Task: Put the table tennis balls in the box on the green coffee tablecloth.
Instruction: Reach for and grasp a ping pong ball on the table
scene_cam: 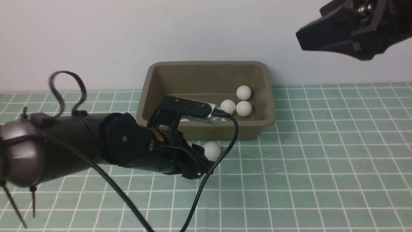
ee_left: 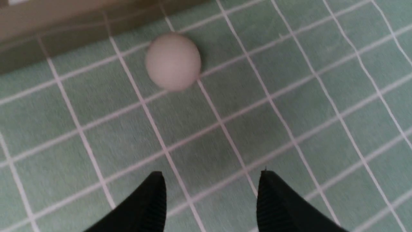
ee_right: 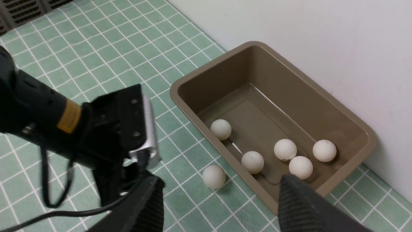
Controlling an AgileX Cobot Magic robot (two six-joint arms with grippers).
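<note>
Farther from the front camera than my right one, my left end effector [ee_left: 210, 193] hangs over the green tablecloth [scene_cam: 305, 180], its fingertips wide apart with nothing between them. My right end effector [ee_right: 222, 196] hangs raised to the side, also spread and empty.

Just beyond my left fingers, one loose ball [scene_cam: 212, 150] sits on the cloth beside the box [scene_cam: 265, 96]. Being round, it could roll off if a single finger nudged it before both straddled it. Its closeness to the near wall could make a finger hit the tub and shove it.

Farther off, five balls lie inside, one of them [ee_right: 220, 129] against the near wall. Releasing too close to the rim might let the last one bounce out.
</note>
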